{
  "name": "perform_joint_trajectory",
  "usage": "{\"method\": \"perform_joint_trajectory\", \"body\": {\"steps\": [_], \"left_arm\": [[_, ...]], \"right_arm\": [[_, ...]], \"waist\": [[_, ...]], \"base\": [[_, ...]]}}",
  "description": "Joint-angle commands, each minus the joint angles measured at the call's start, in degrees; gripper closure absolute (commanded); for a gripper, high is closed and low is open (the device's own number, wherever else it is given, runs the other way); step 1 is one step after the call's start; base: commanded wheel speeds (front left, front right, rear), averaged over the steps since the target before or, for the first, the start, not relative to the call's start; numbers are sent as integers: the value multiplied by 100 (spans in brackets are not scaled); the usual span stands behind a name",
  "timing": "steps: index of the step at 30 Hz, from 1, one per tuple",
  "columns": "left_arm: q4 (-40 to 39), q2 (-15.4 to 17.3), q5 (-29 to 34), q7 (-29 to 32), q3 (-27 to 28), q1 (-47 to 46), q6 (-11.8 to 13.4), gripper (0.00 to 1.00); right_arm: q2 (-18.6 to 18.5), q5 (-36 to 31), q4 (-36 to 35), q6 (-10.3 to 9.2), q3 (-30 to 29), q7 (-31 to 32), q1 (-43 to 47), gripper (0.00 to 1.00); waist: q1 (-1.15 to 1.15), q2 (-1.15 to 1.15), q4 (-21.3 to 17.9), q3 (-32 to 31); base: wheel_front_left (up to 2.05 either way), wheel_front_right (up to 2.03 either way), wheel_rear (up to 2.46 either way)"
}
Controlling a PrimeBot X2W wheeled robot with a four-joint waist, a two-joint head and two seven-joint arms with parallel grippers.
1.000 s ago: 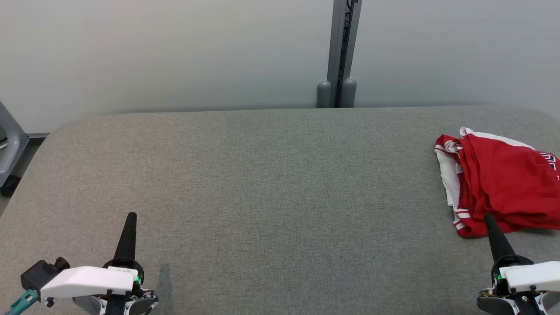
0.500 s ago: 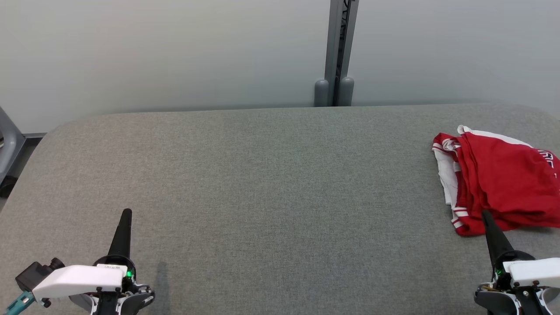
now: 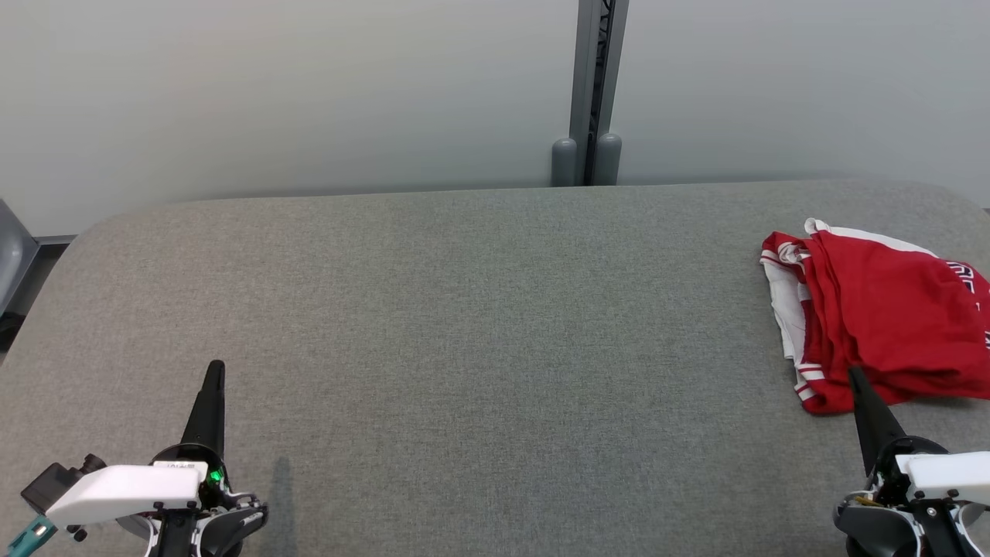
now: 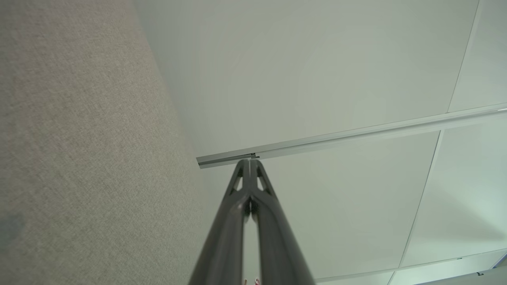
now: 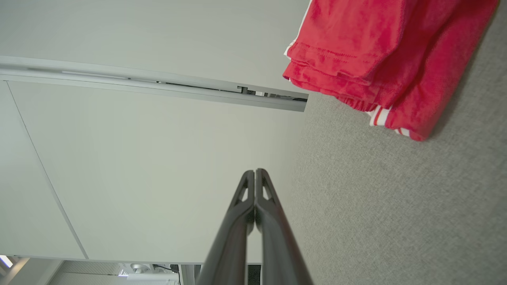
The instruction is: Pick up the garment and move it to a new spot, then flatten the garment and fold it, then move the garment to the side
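Right, the red-and-white garment sits in a folded bundle at the right edge of the frame on the grey table, partly cut off. The right fingers, lower right, are pressed together and empty, tip at the garment's near hem, probably not touching, hard to call. The left fingers, lower left, are also closed on nothing, well apart from the garment.

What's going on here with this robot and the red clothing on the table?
Nothing is being handled right now. A red and white garment lies in a loosely folded bundle at the right end of the grey table. The robot's left gripper and right gripper sit near the front edge, fingers shut and empty. The right one is close to the garment's near corner but apart from it.
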Motion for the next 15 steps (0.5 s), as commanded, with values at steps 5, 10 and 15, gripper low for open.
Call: {"method": "perform_joint_trajectory", "body": {"steps": [5, 10, 15], "left_arm": [[-1, 7, -247, 84, 99, -132, -65, 100], [5, -10, -414, 130, 150, -154, -85, 100], [10, -23, -549, 175, 189, -161, -109, 100]], "right_arm": [[10, 255, 35, 4, -49, 72, -117, 100], [29, 414, 72, 4, -62, 102, -145, 100], [44, 557, 100, 4, -73, 130, -174, 100]], "waist": [[0, 0, -17, 10], [0, 0, -31, 19], [0, 0, -43, 26]], "base": [[0, 0, 0], [0, 0, 0], [0, 0, 0]]}}
